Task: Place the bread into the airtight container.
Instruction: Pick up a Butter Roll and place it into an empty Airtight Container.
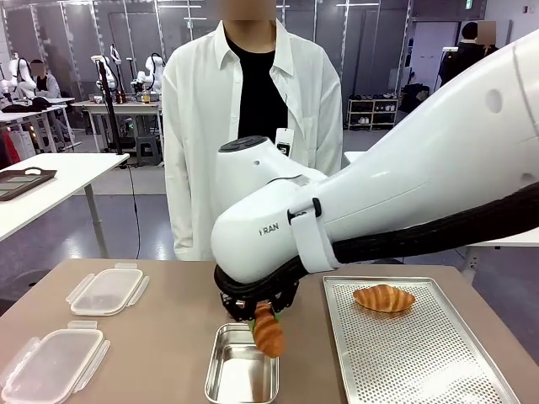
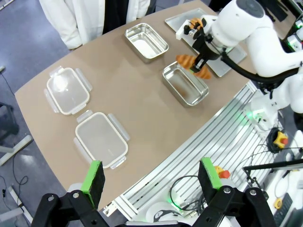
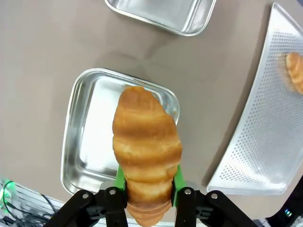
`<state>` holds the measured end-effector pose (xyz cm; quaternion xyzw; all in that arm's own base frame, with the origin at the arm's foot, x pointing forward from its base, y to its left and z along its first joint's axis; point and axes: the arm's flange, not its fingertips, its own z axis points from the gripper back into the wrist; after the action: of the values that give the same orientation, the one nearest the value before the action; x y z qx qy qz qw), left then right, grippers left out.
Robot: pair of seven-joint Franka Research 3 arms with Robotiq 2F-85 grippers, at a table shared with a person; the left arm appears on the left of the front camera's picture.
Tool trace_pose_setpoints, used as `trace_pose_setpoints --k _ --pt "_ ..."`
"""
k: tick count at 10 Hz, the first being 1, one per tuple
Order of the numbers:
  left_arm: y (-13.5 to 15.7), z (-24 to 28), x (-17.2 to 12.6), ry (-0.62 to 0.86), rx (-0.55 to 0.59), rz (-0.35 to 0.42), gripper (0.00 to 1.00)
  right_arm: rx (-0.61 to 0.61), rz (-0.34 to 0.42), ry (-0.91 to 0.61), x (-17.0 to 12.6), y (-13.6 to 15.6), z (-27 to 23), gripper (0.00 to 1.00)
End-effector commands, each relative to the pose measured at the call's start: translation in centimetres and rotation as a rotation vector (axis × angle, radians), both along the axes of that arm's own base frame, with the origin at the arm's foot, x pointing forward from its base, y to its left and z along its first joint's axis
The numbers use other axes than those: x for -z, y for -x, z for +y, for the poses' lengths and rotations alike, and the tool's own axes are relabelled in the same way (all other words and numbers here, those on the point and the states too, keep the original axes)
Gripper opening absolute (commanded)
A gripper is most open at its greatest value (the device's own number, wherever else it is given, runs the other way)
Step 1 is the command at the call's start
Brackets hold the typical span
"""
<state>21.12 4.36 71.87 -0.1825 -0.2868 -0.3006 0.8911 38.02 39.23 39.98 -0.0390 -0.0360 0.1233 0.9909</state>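
My right gripper (image 1: 262,317) is shut on a golden croissant (image 1: 269,331) and holds it just above the right rim of a steel container (image 1: 240,370) near the table's front edge. In the right wrist view the croissant (image 3: 147,142) sits between the green pads (image 3: 120,177), over the right half of the container (image 3: 94,142). A second croissant (image 1: 383,298) lies on the perforated tray (image 1: 421,362). My left gripper (image 2: 151,177) hangs open and high off the table's side, far from the held croissant (image 2: 194,66).
A second steel container (image 2: 147,41) stands farther back, toward the person in a white shirt (image 1: 253,109). Two clear plastic lids (image 1: 107,290) (image 1: 52,364) lie at the table's left. The right arm's white bulk (image 1: 404,194) spans the middle.
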Motion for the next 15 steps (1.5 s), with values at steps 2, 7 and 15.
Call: trace_pose_setpoints --k 2,7,15 --pt "-0.1 0.0 -0.1 -0.012 0.005 -0.006 1.00 0.081 0.003 -0.032 2.2 -0.1 1.6 0.42" --pt "-0.1 0.0 -0.1 -0.012 0.005 -0.006 1.00 0.165 0.029 -0.007 5.5 -0.2 2.0 1.00" --pt "-0.1 0.0 -0.1 -0.012 0.005 -0.006 1.00 0.157 0.059 -0.018 5.1 0.0 1.8 1.00"
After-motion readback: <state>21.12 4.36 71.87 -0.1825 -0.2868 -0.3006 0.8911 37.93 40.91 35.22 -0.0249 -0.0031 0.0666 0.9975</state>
